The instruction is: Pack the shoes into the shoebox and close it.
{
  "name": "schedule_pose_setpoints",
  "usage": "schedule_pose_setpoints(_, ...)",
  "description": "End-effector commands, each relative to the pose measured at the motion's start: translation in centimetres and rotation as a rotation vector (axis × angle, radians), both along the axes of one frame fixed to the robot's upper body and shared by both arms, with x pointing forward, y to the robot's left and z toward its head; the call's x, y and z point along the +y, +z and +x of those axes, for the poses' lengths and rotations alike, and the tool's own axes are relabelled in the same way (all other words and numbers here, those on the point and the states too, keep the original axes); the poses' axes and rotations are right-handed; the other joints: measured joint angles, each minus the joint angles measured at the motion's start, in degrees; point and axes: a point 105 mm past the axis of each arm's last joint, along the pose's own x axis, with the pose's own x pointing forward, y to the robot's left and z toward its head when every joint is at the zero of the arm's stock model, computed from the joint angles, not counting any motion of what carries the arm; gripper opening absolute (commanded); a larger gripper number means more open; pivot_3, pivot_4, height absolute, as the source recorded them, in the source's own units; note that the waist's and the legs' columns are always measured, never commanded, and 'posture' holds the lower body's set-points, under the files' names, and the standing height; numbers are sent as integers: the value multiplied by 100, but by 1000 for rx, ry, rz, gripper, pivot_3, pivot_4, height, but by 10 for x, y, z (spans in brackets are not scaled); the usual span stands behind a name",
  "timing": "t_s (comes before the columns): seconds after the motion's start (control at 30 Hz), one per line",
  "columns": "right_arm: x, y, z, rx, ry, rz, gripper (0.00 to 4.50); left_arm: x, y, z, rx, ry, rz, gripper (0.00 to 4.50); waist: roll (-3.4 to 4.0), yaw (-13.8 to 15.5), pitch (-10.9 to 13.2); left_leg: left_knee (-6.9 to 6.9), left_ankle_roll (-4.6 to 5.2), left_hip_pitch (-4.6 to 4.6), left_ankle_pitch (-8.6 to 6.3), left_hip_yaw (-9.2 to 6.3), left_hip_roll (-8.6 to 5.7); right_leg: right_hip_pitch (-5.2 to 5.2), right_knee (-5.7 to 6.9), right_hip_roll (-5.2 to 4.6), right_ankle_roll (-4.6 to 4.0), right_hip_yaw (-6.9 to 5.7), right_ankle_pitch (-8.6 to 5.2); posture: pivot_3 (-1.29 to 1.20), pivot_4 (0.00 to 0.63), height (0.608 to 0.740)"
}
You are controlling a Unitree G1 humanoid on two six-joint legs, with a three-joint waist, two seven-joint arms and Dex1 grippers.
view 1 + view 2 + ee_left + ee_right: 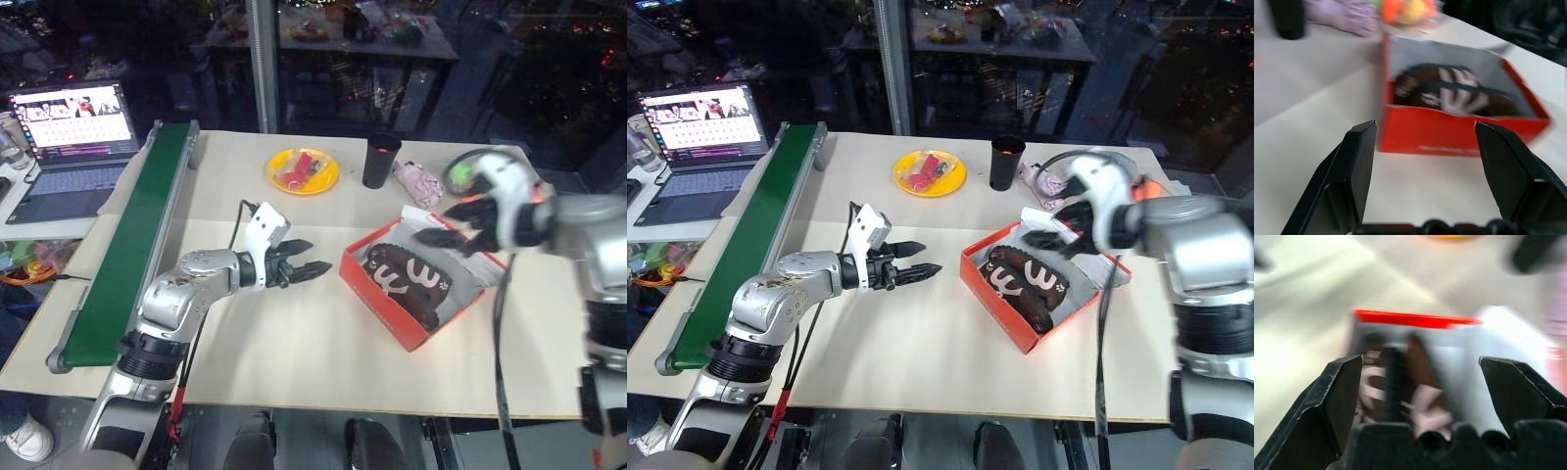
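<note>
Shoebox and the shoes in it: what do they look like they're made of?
The shoebox looks like thin cardboard: matte red-orange outside, plain white inside, with crisp folded edges. The shoes look like dark brown leather or a synthetic, low sheen, with a white logo; the exact upper material can't be told.

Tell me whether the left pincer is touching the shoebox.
Apart. In the left eye view, bare table separates the open left pincer from the shoebox.
</note>
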Motion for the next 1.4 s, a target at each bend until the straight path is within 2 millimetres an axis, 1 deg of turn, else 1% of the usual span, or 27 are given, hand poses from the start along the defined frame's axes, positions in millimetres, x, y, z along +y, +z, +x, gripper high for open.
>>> schedule_pose_setpoints(0.03,-48,-7,-28,-12,-208,-61,3796,-11,14,-6,-47,-97,-2,3379,-3,5,-2,-1,1,0,-1,0,0,3,-4,0,1,0,-1,0,150,736)
schedule_pose_setpoints(0.07,-65,-20,-39,11,-279,-109,3519,-13,15,-5,-47,-105,-2,3379,-3,26,-2,2,3,1,-2,1,0,4,-3,0,1,3,0,0,150,736)
schedule_pose_setpoints(0.1,-74,-31,-49,30,-321,-112,3110,-15,15,-3,-49,-110,-2,3379,-4,43,-3,3,3,0,-1,0,0,5,-2,0,2,1,-1,0,150,736)
schedule_pose_setpoints(0.13,-75,-42,-57,45,-340,-62,2758,-16,16,-2,-50,-112,-2,3379,-4,49,-3,5,4,4,-2,0,-1,9,1,0,4,2,-1,0,150,736)
schedule_pose_setpoints(0.17,-73,-48,-61,49,-343,-17,2513,-16,17,-1,-50,-112,-3,3379,-2,40,-4,6,5,3,-2,1,-1,7,3,0,5,4,-1,0,150,736)
schedule_pose_setpoints(0.2,-72,-63,-66,71,-340,-46,2082,-16,18,0,-53,-117,1,3379,16,-17,-4,14,6,4,-2,1,-1,7,10,2,13,7,3,0,150,736)
schedule_pose_setpoints(0.23,-70,-76,-68,84,-337,-33,1719,-17,18,1,-54,-122,4,3379,27,-44,-5,20,6,5,-2,3,-2,3,13,2,34,15,18,0,150,736)
schedule_pose_setpoints(0.27,-70,-88,-69,92,-349,-29,1331,-17,19,2,-55,-126,5,3379,27,-78,-5,20,7,13,-2,5,-4,8,15,3,35,20,19,0,150,736)
schedule_pose_setpoints(0.3,-71,-100,-69,103,-357,-70,1060,-17,19,3,-56,-128,7,3379,29,-105,-6,23,7,27,-2,4,-1,18,17,6,27,20,14,0,150,736)
schedule_pose_setpoints(0.33,-72,-109,-69,114,-351,-113,647,-17,19,3,-58,-131,11,3379,28,-116,-6,24,7,30,-2,3,-3,18,18,5,12,23,7,0,150,736)
schedule_pose_setpoints(0.37,-71,-115,-68,115,-344,-122,367,-17,19,3,-60,-133,14,3379,29,-139,-6,24,6,33,-2,2,-3,21,20,5,12,22,7,0,150,736)
schedule_pose_setpoints(0.4,-69,-122,-63,98,-347,-94,55,-17,20,4,-63,-133,15,3379,29,-162,-7,25,6,33,-3,4,-4,20,19,3,12,24,7,0,150,736)
schedule_pose_setpoints(0.43,-68,-128,-57,69,-351,-84,55,-17,21,4,-65,-131,15,3379,25,-174,-8,26,6,35,-3,4,-6,23,18,3,12,26,7,0,150,736)
schedule_pose_setpoints(0.47,-68,-137,-51,54,-345,-114,55,-16,22,5,-68,-127,15,3379,25,-191,-8,27,6,35,-3,3,-4,23,16,5,12,26,8,0,150,736)
schedule_pose_setpoints(0.5,-71,-151,-46,49,-342,-193,55,-16,22,5,-69,-121,14,3379,25,-197,-7,27,6,35,-3,5,-5,23,14,5,12,29,8,0,150,736)
schedule_pose_setpoints(0.53,-74,-159,-41,34,-336,-252,55,-15,22,6,-70,-115,14,3379,26,-196,-8,28,6,34,-3,4,-5,22,15,5,12,29,8,0,150,736)
schedule_pose_setpoints(0.6,-74,-169,-28,-15,-338,-297,55,-14,23,5,-73,-107,17,3379,27,-177,-7,25,7,30,-3,5,-7,18,15,5,13,31,6,0,150,736)
schedule_pose_setpoints(0.77,-70,-175,-1,-119,-341,-309,55,-7,25,5,-80,-89,32,3379,35,-173,-3,19,9,19,-3,5,-12,8,16,8,32,39,14,0,150,736)
schedule_pose_setpoints(0.87,-65,-175,16,-193,-338,-278,55,-2,29,7,-87,-70,38,3379,34,-189,-3,19,9,23,-2,6,-11,12,16,10,38,39,17,0,150,736)
schedule_pose_setpoints(0.97,-62,-176,25,-226,-323,-261,55,-1,29,6,-86,-66,38,3379,34,-184,-3,18,9,27,-2,5,-11,14,15,10,37,39,17,0,150,736)
schedule_pose_setpoints(1.03,-56,-180,31,-235,-305,-223,55,-2,29,5,-86,-69,39,3379,34,-174,-3,16,9,25,-2,5,-12,13,15,9,40,39,18,0,150,736)
schedule_pose_setpoints(1.07,-48,-182,34,-229,-286,-177,55,-3,30,5,-89,-71,39,3379,34,-175,-3,16,9,23,-2,5,-13,13,14,9,47,40,22,0,150,736)
schedule_pose_setpoints(1.13,-30,-186,36,-218,-233,-98,55,-3,31,6,-91,-72,39,3379,33,-181,-3,16,9,23,-2,5,-12,15,13,10,51,40,25,0,150,736)
schedule_pose_setpoints(1.17,-16,-186,34,-208,-201,-16,55,-2,31,7,-94,-68,42,3379,33,-184,-3,16,9,26,-2,4,-11,18,14,12,51,39,25,0,150,736)
schedule_pose_setpoints(1.23,3,-185,28,-196,-163,95,55,0,30,8,-99,-62,48,3379,33,-224,-3,16,9,31,-2,4,-9,18,17,14,52,41,25,0,150,736)
schedule_pose_setpoints(1.27,9,-184,24,-190,-152,131,55,0,30,8,-100,-61,51,3379,34,-237,-3,15,9,33,-2,4,-6,19,18,18,52,43,26,0,150,736)
schedule_pose_setpoints(1.4,19,-186,11,-163,-155,188,55,0,29,8,-105,-65,56,3379,35,-232,-3,10,9,36,-2,4,-4,16,27,19,52,44,26,0,150,736)
